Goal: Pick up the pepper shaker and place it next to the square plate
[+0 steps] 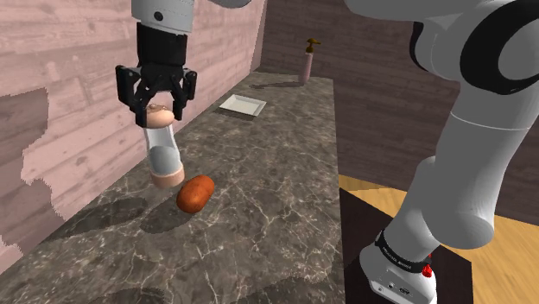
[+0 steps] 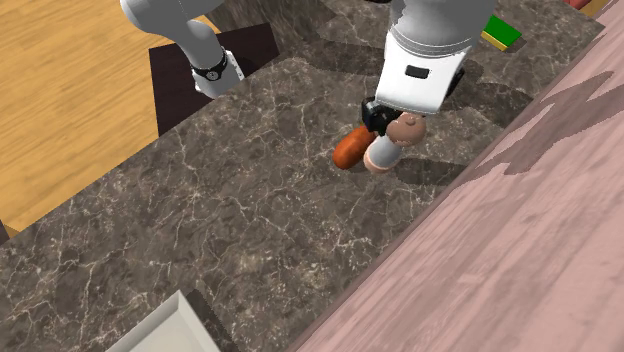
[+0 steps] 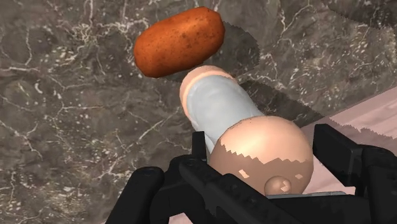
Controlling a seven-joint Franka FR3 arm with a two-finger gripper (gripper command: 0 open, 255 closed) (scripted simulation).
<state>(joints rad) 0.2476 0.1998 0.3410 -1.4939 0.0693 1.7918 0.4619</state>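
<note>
The pepper shaker (image 1: 162, 151) has a pale grey body with peach-coloured top and base. It hangs a little tilted above the dark marble counter (image 1: 285, 173), clear of the surface. My black gripper (image 1: 158, 110) is shut on its rounded top. The wrist view shows the fingers clasping the shaker's cap (image 3: 264, 159), with the body (image 3: 219, 111) pointing down at the counter. The white square plate (image 1: 242, 105) lies farther back along the counter, near the wall. In the second exterior view the shaker (image 2: 385, 150) hangs under the hand and the plate's corner (image 2: 165, 330) sits at the bottom edge.
An orange-brown oval thing (image 1: 196, 193), like a potato, lies on the counter just beside the shaker's base (image 3: 179, 41). A slim bottle (image 1: 306, 65) stands at the counter's far end. A pinkish plank wall (image 1: 69, 104) runs along the counter's far side.
</note>
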